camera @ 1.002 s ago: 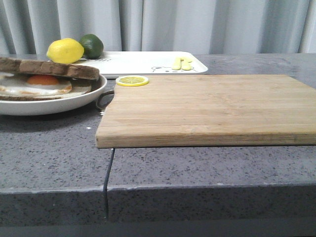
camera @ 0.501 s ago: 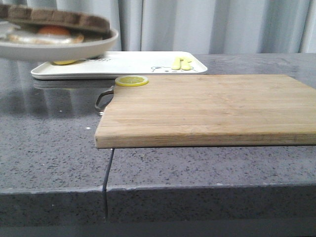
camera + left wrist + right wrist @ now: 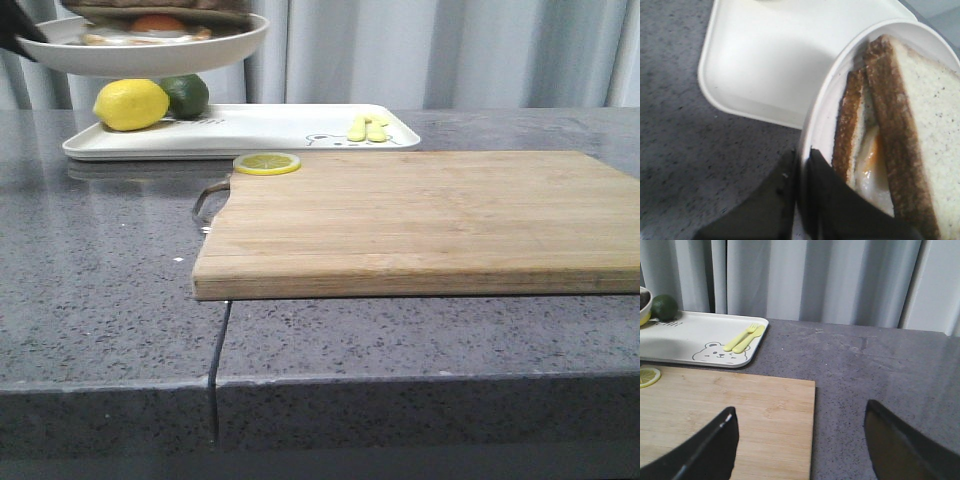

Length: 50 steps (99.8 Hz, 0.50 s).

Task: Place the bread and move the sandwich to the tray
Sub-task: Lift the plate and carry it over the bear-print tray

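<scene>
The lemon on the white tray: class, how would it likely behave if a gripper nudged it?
The lemon looks rounded and smooth, so it would probably roll rather than slide. The lime right beside it might stop it. The tray has only a low rim, so it could escape.

We see a wooden cutting board [image 3: 420, 220] filling the centre and right of the front view on the grey speckled countertop [image 3: 100, 300]. A lemon slice [image 3: 267, 163] sits at its upper-left corner. At upper left lie a lemon [image 3: 131, 104] and lime [image 3: 186, 94]; pale yellow cutlery [image 3: 367, 127] rests further right. Grey curtains [image 3: 450, 50] hang behind.
</scene>
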Each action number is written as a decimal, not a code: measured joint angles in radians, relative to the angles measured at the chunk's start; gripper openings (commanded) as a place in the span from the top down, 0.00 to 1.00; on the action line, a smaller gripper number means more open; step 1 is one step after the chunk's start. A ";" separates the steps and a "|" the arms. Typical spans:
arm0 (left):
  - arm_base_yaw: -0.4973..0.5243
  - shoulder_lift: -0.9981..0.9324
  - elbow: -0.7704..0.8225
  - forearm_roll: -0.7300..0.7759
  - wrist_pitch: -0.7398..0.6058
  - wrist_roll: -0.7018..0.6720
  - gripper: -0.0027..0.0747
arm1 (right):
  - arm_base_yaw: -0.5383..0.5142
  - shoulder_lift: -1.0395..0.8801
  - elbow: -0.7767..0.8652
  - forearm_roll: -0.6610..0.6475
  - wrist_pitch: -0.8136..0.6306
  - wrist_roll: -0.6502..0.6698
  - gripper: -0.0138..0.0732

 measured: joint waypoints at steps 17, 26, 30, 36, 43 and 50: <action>-0.035 0.121 -0.139 -0.006 0.019 0.000 0.99 | 0.000 0.000 0.000 0.000 0.000 0.000 0.23; -0.039 0.189 -0.220 -0.006 0.044 0.000 0.99 | 0.000 0.000 0.000 0.000 0.000 0.000 0.23; -0.040 0.219 -0.257 -0.006 0.053 0.000 0.99 | 0.000 0.000 0.000 0.000 0.000 0.000 0.23; -0.040 0.258 -0.308 -0.006 0.060 0.000 0.99 | 0.000 0.000 0.000 0.000 0.000 0.000 0.23; -0.040 0.303 -0.361 -0.006 0.067 0.000 0.99 | 0.000 0.000 0.000 0.000 0.000 0.000 0.23; -0.040 0.343 -0.406 -0.006 0.071 0.000 0.99 | 0.000 0.000 0.000 0.000 0.000 0.000 0.23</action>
